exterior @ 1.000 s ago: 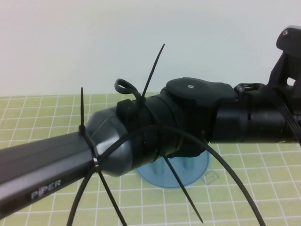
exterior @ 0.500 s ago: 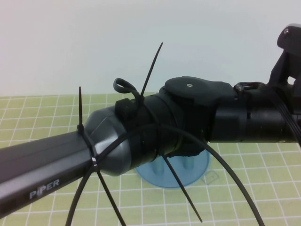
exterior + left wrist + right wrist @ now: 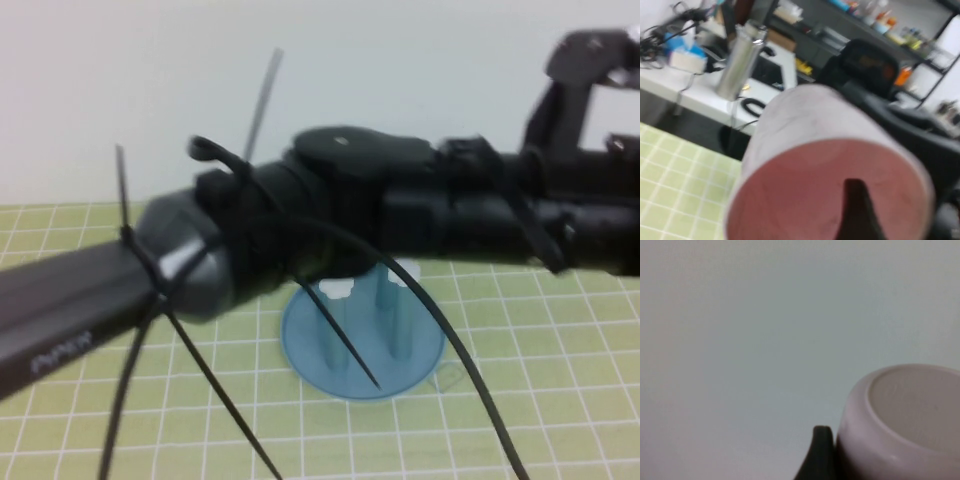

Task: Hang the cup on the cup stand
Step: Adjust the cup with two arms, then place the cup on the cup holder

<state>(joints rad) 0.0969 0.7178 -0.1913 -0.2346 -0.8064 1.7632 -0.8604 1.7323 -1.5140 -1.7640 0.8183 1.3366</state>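
Note:
The cup (image 3: 830, 145) is pale pink-white and fills the left wrist view, its pink mouth turned to the camera. My left gripper (image 3: 855, 215) reaches into that mouth. The cup's closed bottom (image 3: 915, 405) shows in the right wrist view. My right gripper (image 3: 890, 465) is open at the cup, one dark finger (image 3: 821, 455) beside its side wall. The cup stand (image 3: 300, 335), a round blue base, sits mid-table in the high view. Two of its blue posts (image 3: 400, 320) show, each with a white cap (image 3: 338, 290). The cup and both grippers are out of view there.
The left arm (image 3: 100, 300) crosses from the lower left to the right edge, above the stand. Black cable ties (image 3: 350, 340) stick out from the left arm. A green gridded mat (image 3: 560, 400) covers the table.
The left arm has risen in the high view and the left wrist has shifted left, so the stand's posts and white caps now show below it.

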